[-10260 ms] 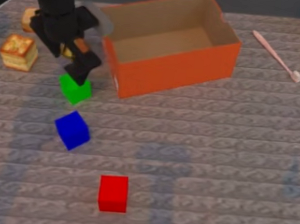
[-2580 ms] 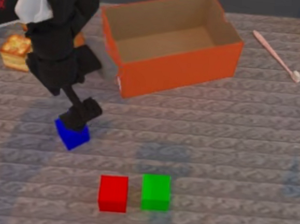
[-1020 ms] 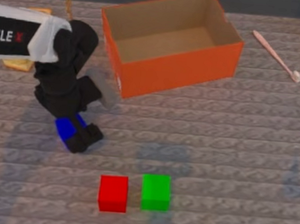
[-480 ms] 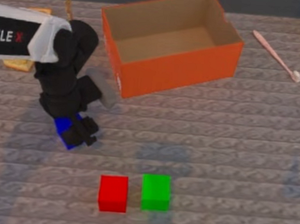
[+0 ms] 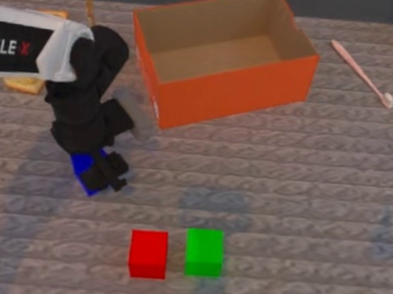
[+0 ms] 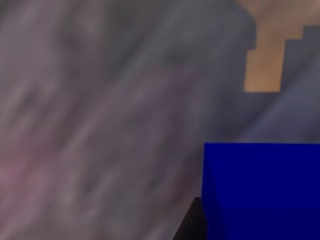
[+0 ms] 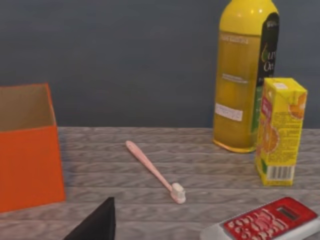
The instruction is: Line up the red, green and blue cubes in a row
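Two cubes sat side by side near the front of the table (image 5: 301,196): the red cube (image 5: 148,253) on the left and the green cube (image 5: 204,252) just to its right, a narrow gap between them, their edges roughly in line. The blue cube (image 5: 81,164) lay well apart from them, up and to the left, mostly hidden under the left gripper (image 5: 106,175), which had come down on it. From above, the black fingers sat against the cube's right part, and the left wrist view showed the blue cube (image 6: 262,190) filling the near corner with a dark finger (image 6: 190,225) beside it; the claw looked closed narrow on the cube, which appeared to rest on the table.

Behind these stood an open orange box (image 5: 234,95), empty inside. A pink toothbrush (image 5: 362,71) lay to its right. The right wrist view showed the toothbrush (image 7: 155,172), a yellow bottle (image 7: 245,75), a juice carton (image 7: 277,130) and a red calculator (image 7: 265,220). Of the right gripper only one dark fingertip showed there, so I could not tell its opening.
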Available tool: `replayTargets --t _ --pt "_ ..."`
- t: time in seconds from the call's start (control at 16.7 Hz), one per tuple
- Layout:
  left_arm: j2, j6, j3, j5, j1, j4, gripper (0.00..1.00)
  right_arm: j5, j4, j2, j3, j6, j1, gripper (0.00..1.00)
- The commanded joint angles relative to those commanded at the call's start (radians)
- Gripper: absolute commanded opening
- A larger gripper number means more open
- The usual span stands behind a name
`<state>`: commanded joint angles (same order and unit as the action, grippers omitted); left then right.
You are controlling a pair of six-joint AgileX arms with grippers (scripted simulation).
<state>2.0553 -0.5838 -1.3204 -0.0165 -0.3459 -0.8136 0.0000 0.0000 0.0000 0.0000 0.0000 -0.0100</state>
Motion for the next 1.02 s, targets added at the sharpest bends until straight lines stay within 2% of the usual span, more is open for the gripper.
replayTargets --t 0.48,0.72,0.9,1.02 --pt "-0.085 0.002 -0.139 0.001 0.016 -0.231 0.00 0.000 0.000 0.000 0.000 0.000 0.000 1.00" --pt "-0.096 0.003 -0.152 0.001 0.018 -0.248 0.00 0.000 0.000 0.000 0.000 0.000 0.000 1.00" --pt "-0.082 0.001 -0.164 0.001 -0.002 -0.253 0.00 0.000 0.000 0.000 0.000 0.000 0.000 1.00" --pt "-0.050 0.002 -0.216 0.002 -0.058 -0.277 0.00 0.000 0.000 0.000 0.000 0.000 0.000 1.00"
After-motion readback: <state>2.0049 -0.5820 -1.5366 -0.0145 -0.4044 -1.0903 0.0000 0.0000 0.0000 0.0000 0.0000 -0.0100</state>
